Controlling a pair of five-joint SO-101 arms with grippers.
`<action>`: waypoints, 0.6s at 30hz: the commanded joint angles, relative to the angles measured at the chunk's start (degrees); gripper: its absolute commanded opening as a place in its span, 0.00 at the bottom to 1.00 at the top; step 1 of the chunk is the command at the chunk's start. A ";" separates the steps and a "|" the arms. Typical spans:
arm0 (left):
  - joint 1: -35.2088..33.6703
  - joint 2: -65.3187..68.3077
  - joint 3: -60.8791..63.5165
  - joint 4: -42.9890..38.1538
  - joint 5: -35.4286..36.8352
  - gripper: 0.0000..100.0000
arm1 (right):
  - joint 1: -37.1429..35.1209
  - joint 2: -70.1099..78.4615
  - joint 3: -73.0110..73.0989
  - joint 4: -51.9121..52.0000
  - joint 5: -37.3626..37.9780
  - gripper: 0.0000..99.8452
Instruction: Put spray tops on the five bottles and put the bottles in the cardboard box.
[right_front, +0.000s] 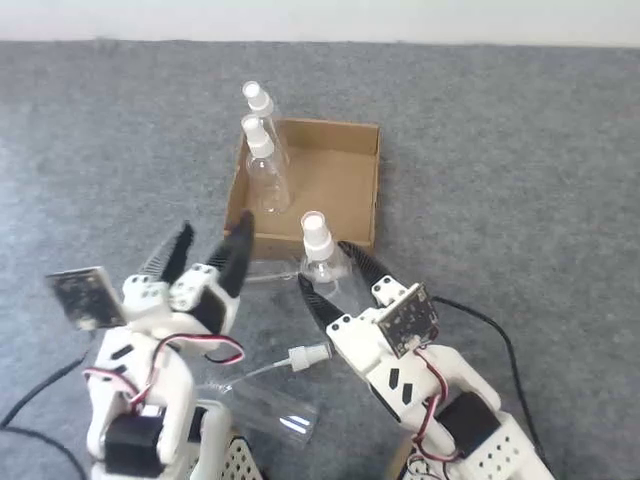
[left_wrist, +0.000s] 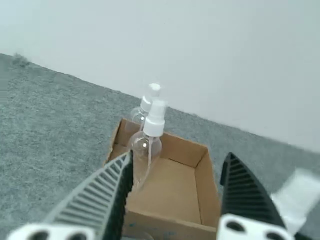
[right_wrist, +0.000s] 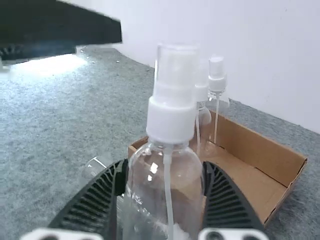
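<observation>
While two spray bottles stand boxed, the right end effector (right_front: 322, 263) grips a third bottle (right_front: 315, 236). The left end effector (right_front: 215, 224) gapes empty.

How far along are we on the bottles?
Done: two capped bottles stand in the cardboard box. In hand: the right gripper holds a third bottle. Remaining: an uncapped bottle and a nearer bottle lie on the carpet.

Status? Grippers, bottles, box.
Left gripper open, empty, short of the brown cardboard box. Right gripper shut on upright clear plastic spray-topped bottle. Another clear bottle lies between the arms.
</observation>
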 joint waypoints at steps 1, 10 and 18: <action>7.38 -0.62 1.36 -1.67 -6.42 0.26 | -0.92 -1.10 -5.45 -0.04 -0.70 0.02; 12.13 -0.62 3.12 -1.58 -9.76 0.26 | -6.29 -1.10 -5.10 2.77 -0.62 0.02; 15.82 -0.62 3.21 -0.09 -11.60 0.26 | -6.02 -1.10 -4.75 2.77 -0.62 0.02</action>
